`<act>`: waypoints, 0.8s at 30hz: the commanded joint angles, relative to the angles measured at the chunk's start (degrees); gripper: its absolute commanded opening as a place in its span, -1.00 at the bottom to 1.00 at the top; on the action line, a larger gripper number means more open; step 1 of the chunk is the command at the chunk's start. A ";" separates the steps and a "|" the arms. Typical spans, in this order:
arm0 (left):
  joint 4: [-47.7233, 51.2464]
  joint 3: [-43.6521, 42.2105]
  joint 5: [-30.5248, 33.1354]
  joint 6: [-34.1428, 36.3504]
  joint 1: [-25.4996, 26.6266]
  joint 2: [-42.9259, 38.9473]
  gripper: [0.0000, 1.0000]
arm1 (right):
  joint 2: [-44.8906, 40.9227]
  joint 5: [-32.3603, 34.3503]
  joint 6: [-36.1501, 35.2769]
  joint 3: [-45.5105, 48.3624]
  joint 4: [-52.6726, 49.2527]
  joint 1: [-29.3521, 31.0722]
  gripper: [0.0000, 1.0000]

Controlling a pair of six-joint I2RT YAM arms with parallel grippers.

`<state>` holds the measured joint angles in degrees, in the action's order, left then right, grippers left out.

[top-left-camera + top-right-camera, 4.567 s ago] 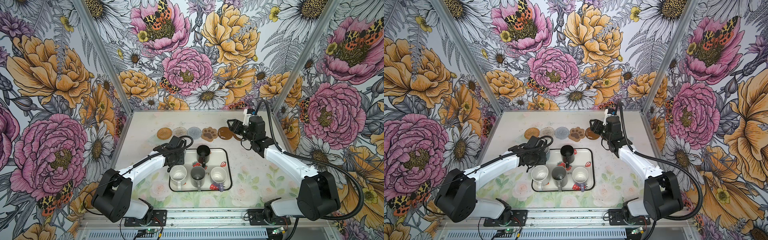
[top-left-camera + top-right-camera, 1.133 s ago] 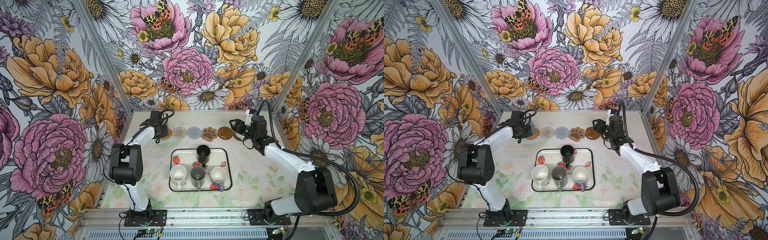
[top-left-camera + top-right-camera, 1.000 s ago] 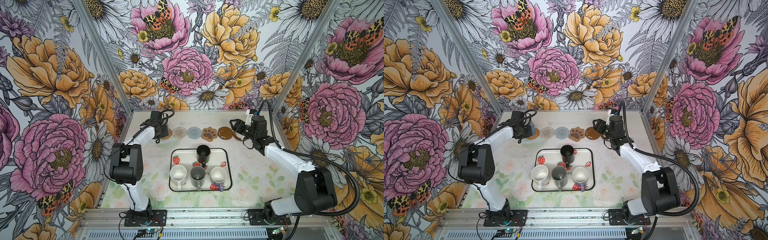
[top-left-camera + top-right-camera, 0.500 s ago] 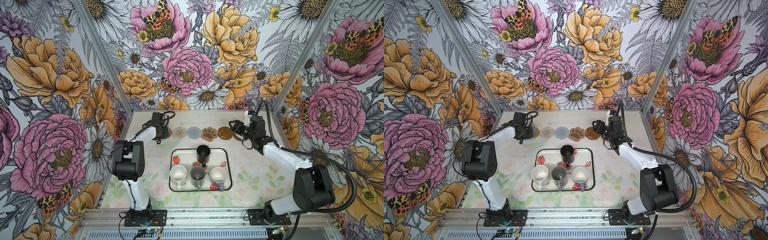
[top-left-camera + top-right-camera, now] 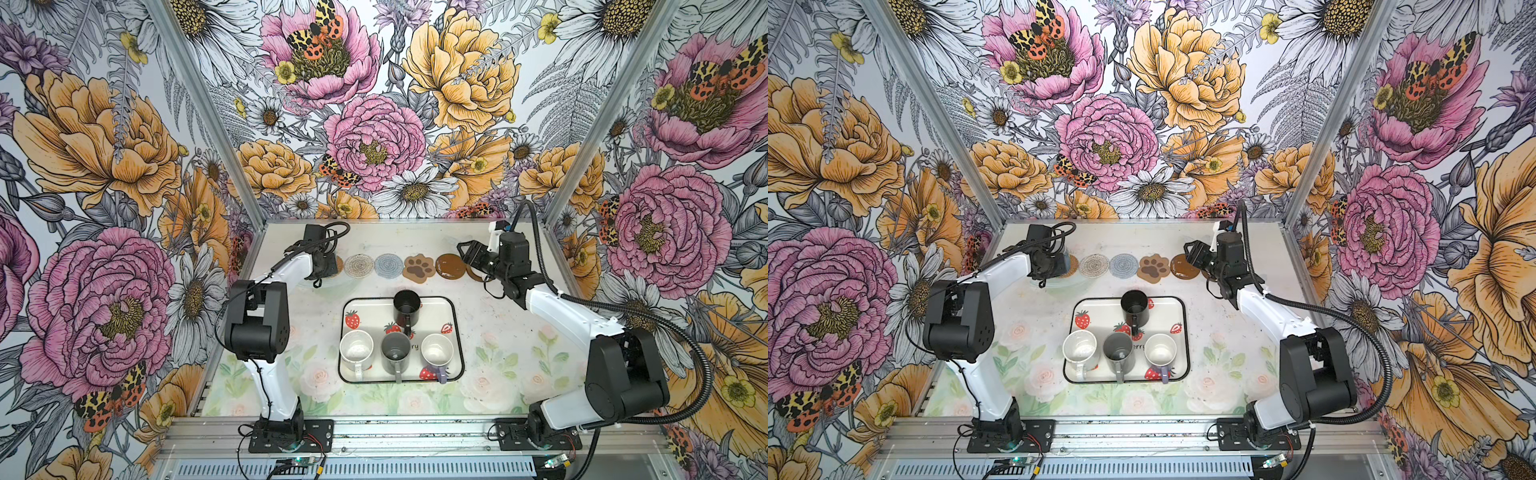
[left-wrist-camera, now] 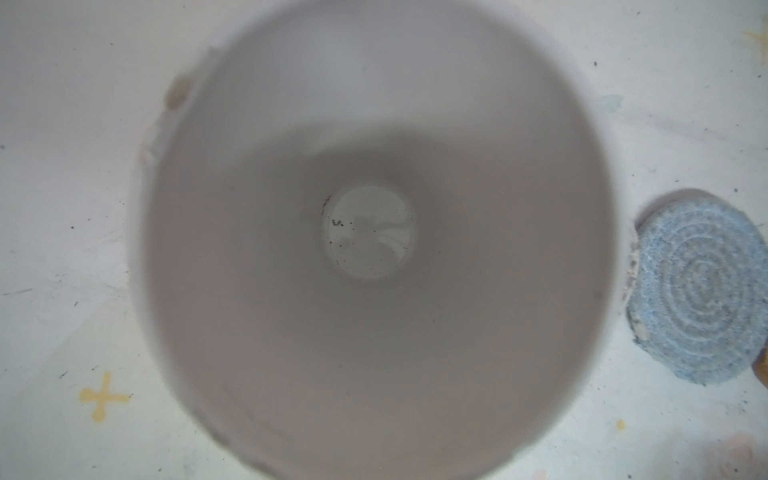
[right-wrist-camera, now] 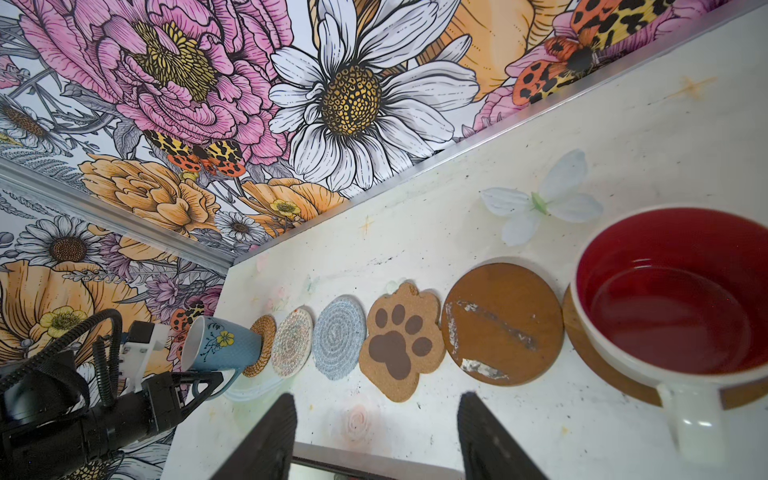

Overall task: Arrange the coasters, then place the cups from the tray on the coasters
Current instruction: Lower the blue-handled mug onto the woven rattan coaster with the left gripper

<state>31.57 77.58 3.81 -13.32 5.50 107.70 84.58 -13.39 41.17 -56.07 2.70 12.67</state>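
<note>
Six coasters lie in a row at the back: tan rattan [image 5: 339,266], whitish woven [image 5: 359,264], grey-blue [image 5: 388,265], paw-shaped [image 5: 419,268] and brown disc [image 5: 450,266]. The last disc [image 7: 598,365] carries the white cup with a red interior [image 7: 673,299]. My left gripper [image 7: 205,381] is shut on the handle of the light blue cup [image 7: 222,349]. That cup stands upright at the rattan coaster [image 7: 259,347]. In the left wrist view its inside [image 6: 374,249] fills the frame. My right gripper [image 7: 376,401] hangs open and empty beside the red-lined cup. The tray [image 5: 455,332] holds black [image 5: 406,305], white [image 5: 356,348], grey [image 5: 395,351] and lavender [image 5: 436,349] cups.
Flowered walls close in the table at the back and on both sides. The right arm [image 5: 557,307] covers the red-lined cup in both top views. A white printed flower [image 7: 540,199] lies behind the brown discs.
Since the earliest frames my left gripper has carried the light blue cup from the tray to the far left coaster. In the last second it shifted only slightly. The right gripper barely moved.
</note>
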 commanded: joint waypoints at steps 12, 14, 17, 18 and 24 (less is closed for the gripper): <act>-3.51 4.55 2.07 -0.65 0.92 0.16 -1.00 | 1.07 -0.89 0.41 -1.68 1.34 -0.72 0.28; -3.52 4.78 1.94 -0.55 0.94 0.56 -1.00 | 1.12 -0.85 0.41 -1.71 1.26 -0.81 0.28; -3.44 4.82 1.92 -0.63 0.97 0.92 -1.00 | 1.11 -0.85 0.39 -1.71 1.26 -0.88 0.28; -3.40 4.77 1.90 -0.65 1.12 0.99 -1.00 | 1.20 -0.86 0.40 -1.67 1.25 -0.89 0.28; -3.35 4.51 2.29 -0.65 0.95 1.37 -1.00 | 1.29 -1.03 0.47 -1.68 1.19 -0.89 0.28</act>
<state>31.53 80.62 4.78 -13.50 6.15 109.56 85.27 -13.80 41.15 -56.07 2.70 12.27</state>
